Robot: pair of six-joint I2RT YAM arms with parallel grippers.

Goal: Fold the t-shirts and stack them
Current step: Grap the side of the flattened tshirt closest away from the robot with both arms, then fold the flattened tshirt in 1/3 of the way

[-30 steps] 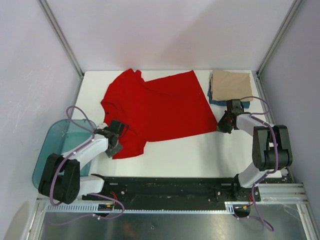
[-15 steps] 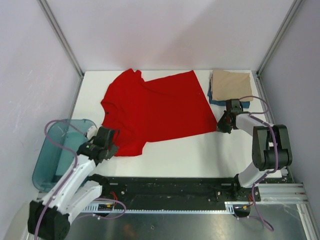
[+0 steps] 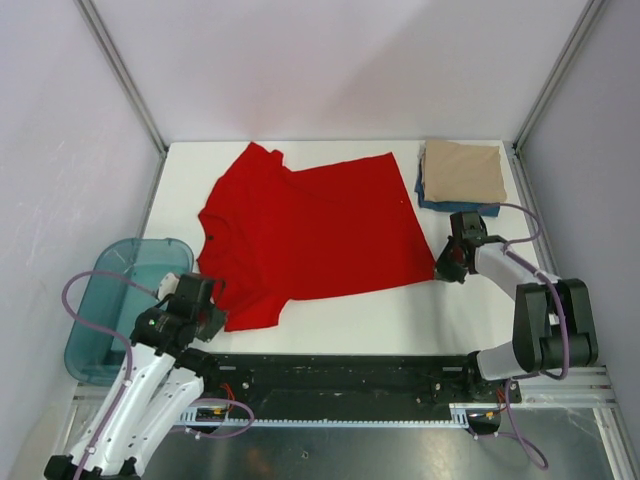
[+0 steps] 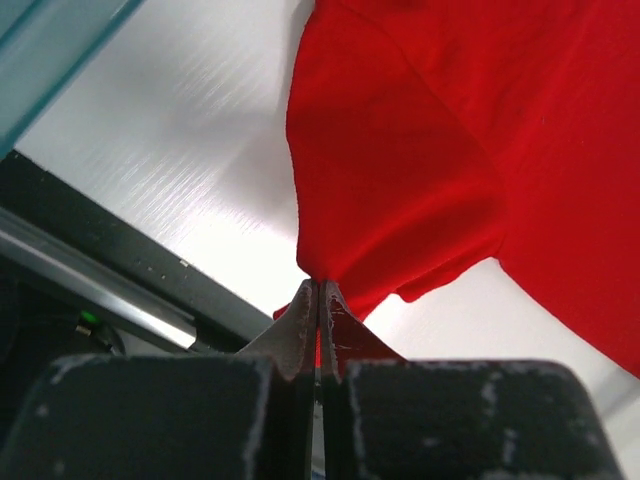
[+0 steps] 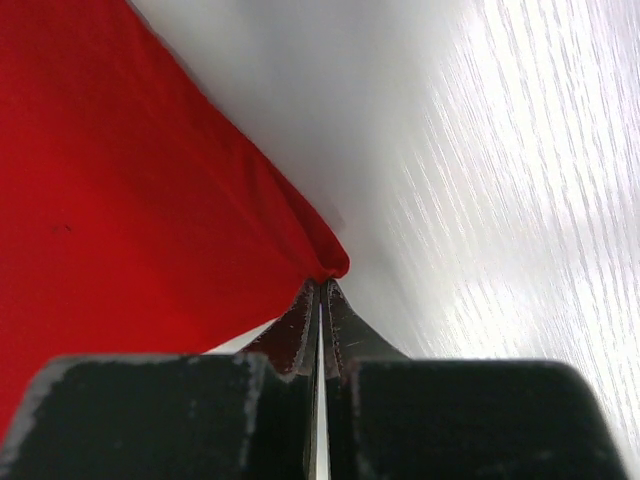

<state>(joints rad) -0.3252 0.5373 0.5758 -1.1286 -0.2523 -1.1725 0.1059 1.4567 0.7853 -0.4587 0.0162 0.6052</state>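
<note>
A bright red t-shirt [image 3: 310, 235] lies spread flat in the middle of the white table. My left gripper [image 3: 207, 303] is shut on the shirt's near left corner; in the left wrist view the closed gripper [image 4: 319, 290] pinches a bunch of the red t-shirt [image 4: 420, 150] lifted off the table. My right gripper [image 3: 447, 268] is shut on the near right corner, and in the right wrist view the gripper [image 5: 320, 285] bites the folded hem of the red t-shirt [image 5: 120, 200]. A folded tan t-shirt [image 3: 462, 170] lies on a folded dark blue t-shirt [image 3: 440, 205] at the back right.
A translucent teal tub [image 3: 105, 300] stands off the table's left near corner, close to my left arm; the tub [image 4: 50, 60] also fills a corner of the left wrist view. The black base rail [image 3: 330, 370] runs along the near edge. Frame posts rise at both back corners.
My left gripper closed on the shirt's near left corner and pulled back toward the near edge. The red shirt shifted a little left and nearer. The right gripper moved slightly nearer, still shut.
</note>
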